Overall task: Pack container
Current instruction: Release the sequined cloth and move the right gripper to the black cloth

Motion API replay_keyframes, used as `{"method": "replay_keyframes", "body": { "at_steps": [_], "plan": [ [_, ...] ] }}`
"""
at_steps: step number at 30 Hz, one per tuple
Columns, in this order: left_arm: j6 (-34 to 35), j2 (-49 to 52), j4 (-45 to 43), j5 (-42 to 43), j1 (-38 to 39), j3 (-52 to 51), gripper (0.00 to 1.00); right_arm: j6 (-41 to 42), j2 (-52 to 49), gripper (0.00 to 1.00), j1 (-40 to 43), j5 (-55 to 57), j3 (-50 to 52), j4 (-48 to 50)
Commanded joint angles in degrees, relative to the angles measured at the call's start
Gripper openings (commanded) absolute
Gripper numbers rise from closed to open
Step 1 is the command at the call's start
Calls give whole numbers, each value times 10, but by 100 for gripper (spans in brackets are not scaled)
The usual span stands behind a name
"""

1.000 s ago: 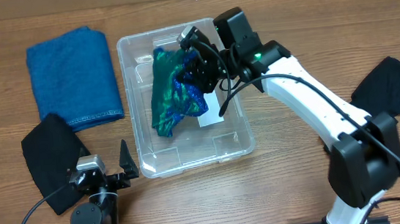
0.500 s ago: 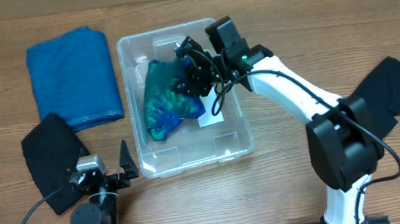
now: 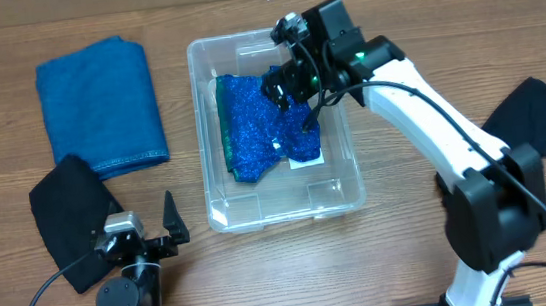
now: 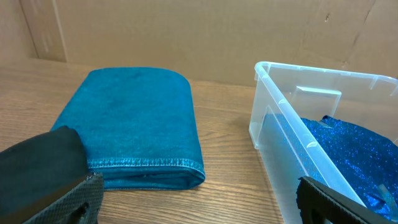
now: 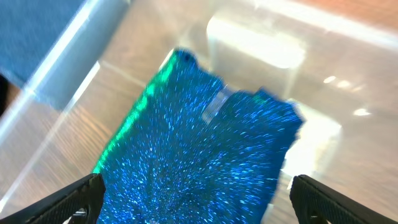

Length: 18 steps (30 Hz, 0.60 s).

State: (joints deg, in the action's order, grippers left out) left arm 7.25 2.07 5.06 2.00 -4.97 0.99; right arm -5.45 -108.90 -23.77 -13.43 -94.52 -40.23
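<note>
Container (image 3: pixel 278 201), clear plastic, is sitting on the middle of the bench, slightly toward the far edge. In the overhead view a sparkly blue cloth (image 3: pixel 260 124) with a green edge is lying spread across its floor, partly covering a white label (image 3: pixel 306 160). The right gripper (image 3: pixel 291 76) is hanging over the container's far right part, above that corner of the cloth. A folded blue towel (image 3: pixel 98 105) is lying toward the far left corner, well apart from the container. A black cloth (image 3: pixel 73 217) is lying by the left edge, touching the towel's near end. Another dark cloth (image 3: pixel 536 118) is lying at the right edge. The left gripper (image 3: pixel 148 227) is resting near the bench's near edge, just beside the black cloth.

From the left wrist, that gripper's fingers (image 4: pixel 74 199) are standing wide apart, grasping nothing. The towel is lying ahead of them, and the container's wall (image 4: pixel 273 130) is rising to the right with the sparkly cloth inside. A cardboard wall (image 4: pixel 186 31) is standing behind the far edge.

From the right wrist the picture is blurring. The fingers (image 5: pixel 68 202) are spreading wide, released, with the sparkly cloth (image 5: pixel 205 149) lying below them on the container's floor.
</note>
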Motion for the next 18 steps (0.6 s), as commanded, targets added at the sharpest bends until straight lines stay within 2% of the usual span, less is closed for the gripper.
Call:
{"method": "replay_keyframes", "body": {
  "at_steps": [1,4,6,10,14,18],
  "plan": [
    [-10,2,-2,5,-1,-4,100,121,121,100,17,184,-23,-29],
    [-10,2,-2,5,-1,-4,100,212,199,100,88,220,-23,-110],
    [-10,2,-2,5,-1,-4,100,307,242,100,190,215,-23,-210],
    [-10,2,-2,5,-1,-4,100,321,278,100,383,132,24,-322],
    [-10,2,-2,5,-1,-4,100,321,325,100,504,63,181,-275],
    [-10,2,-2,5,-1,-4,100,320,329,100,595,39,350,-163]
  ]
}}
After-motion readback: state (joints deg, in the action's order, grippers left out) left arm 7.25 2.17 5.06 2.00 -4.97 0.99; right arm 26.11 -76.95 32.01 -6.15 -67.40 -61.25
